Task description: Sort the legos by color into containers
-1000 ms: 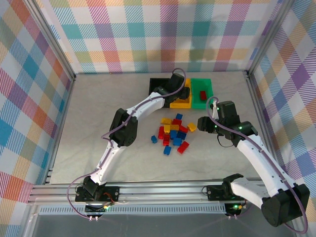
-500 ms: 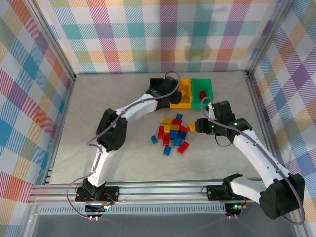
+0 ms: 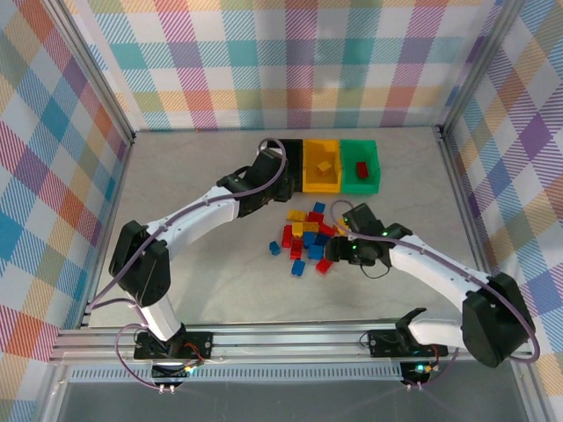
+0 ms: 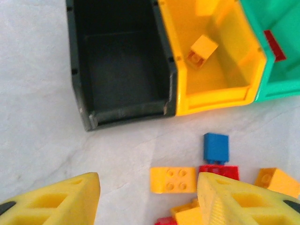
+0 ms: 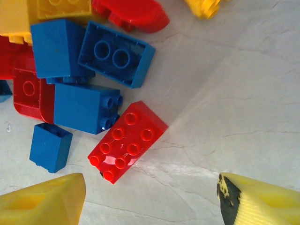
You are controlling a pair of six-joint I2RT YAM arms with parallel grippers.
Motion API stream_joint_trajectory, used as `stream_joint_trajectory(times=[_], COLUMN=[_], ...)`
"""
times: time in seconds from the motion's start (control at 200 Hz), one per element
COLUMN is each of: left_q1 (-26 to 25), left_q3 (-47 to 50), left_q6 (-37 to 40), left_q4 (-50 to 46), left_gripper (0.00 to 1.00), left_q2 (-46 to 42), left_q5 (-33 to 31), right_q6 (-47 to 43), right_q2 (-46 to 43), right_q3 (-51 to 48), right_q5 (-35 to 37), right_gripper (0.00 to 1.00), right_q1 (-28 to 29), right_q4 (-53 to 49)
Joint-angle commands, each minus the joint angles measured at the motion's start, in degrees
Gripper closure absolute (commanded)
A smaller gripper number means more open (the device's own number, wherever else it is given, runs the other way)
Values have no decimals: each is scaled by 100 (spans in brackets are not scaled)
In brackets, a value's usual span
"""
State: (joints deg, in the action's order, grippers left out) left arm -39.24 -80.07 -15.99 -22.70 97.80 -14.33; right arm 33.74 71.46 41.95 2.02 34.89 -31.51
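The legos (image 3: 308,237) lie in a loose pile of red, yellow and blue bricks mid-table. Three containers stand in a row behind it: black (image 4: 79,93), yellow (image 3: 321,180) and green (image 3: 374,167). One yellow brick (image 4: 202,50) lies in the yellow bin and one red brick (image 3: 361,168) in the green bin. My left gripper (image 4: 147,185) hangs open and empty high by the black bin's front edge. My right gripper (image 5: 150,192) is open and empty, low at the pile's near right side, with a red eight-stud brick (image 5: 127,140) just ahead of its fingers.
Several blue bricks (image 5: 84,108) crowd the red one on its left. A blue brick (image 4: 216,147) lies between the pile and the yellow bin. Bare tabletop (image 3: 193,255) spreads to the left and in front of the pile. Checked walls enclose the table.
My left gripper has drawn back from over the yellow bin toward the pile. My right gripper has moved left to the pile's edge and opened wider.
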Motion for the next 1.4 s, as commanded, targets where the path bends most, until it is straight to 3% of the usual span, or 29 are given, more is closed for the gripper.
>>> stream_joint_trajectory(times=[0.0,0.18,0.38,0.94,1.395], left_q1=[-13,-13,-11,-13,-13], left_q3=[334,601,842,952,875], left_q6=[31,-135,-220,-255,-317], left_q4=[-183,-174,-48,-165,-174], left_gripper=[43,43,43,43,43], left_q2=[-474,-815,-1121,-1360,-1404], left_q5=[-233,-83,-62,-142,-46], right_q6=[826,1193,1118,1197,1023], right_q2=[291,802,1247,1989,1852], right_q3=[128,373,576,913,785], right_q5=[749,1046,721,1174,1283], right_gripper=[24,23,18,21,41], right_q1=[415,697,841,1054,1052], right_q4=[-26,-340,82,-451,-470])
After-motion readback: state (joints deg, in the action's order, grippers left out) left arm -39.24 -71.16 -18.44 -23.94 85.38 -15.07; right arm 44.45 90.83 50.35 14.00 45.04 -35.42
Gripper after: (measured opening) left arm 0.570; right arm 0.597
